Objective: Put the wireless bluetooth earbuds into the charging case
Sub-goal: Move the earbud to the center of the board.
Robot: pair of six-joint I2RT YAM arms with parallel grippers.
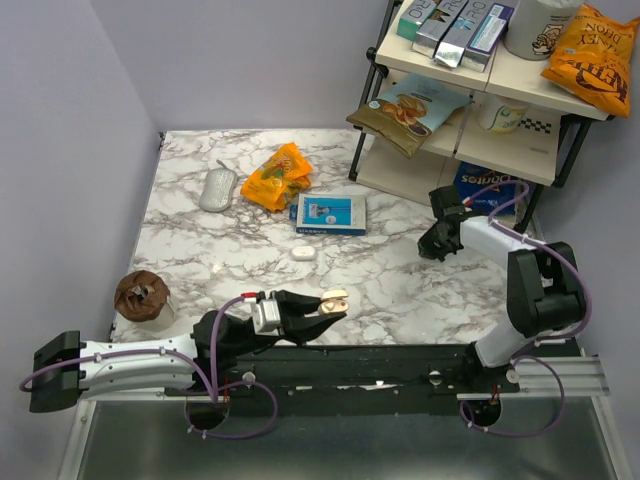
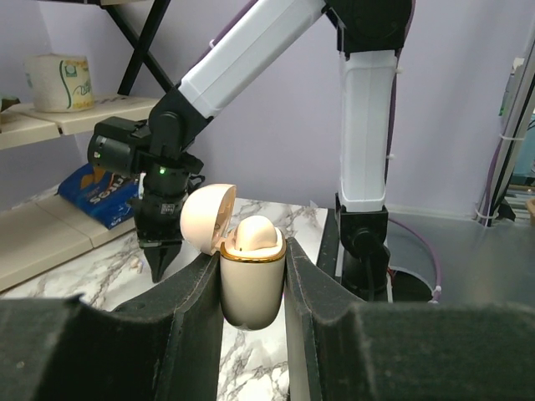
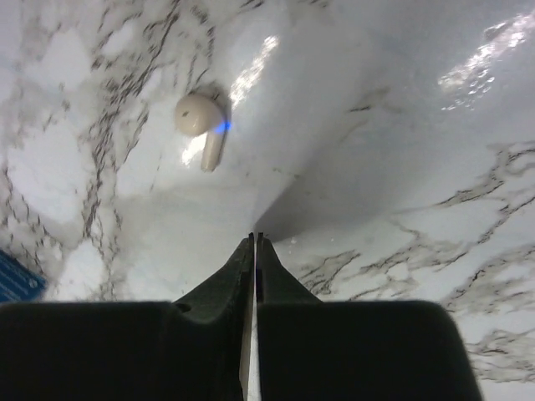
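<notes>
The left gripper (image 2: pixel 252 263) clamps the charging case (image 2: pixel 249 294) upright: cream, gold-rimmed, lid open, one earbud (image 2: pixel 255 236) seated. A second earbud (image 3: pixel 201 125), blue-lit, lies on the table (image 3: pixel 401 125) at eleven o'clock from the right gripper (image 3: pixel 254 242), fingers together.

Am seeing charging case (image 2: pixel 249 288) as smooth cream plastic, soft gloss, shiny gold-tone rim. Earbud (image 3: pixel 201 125) looking same smooth cream plastic. My left gripper (image 2: pixel 251 257) showing matt black plastic. My right arm shell (image 2: pixel 359 109) looking glossy white plastic. Table (image 3: pixel 376 100) showing polished marble-look top, throwing glare. Snack bag (image 1: pixel 277 176) showing crinkled glossy foil.
</notes>
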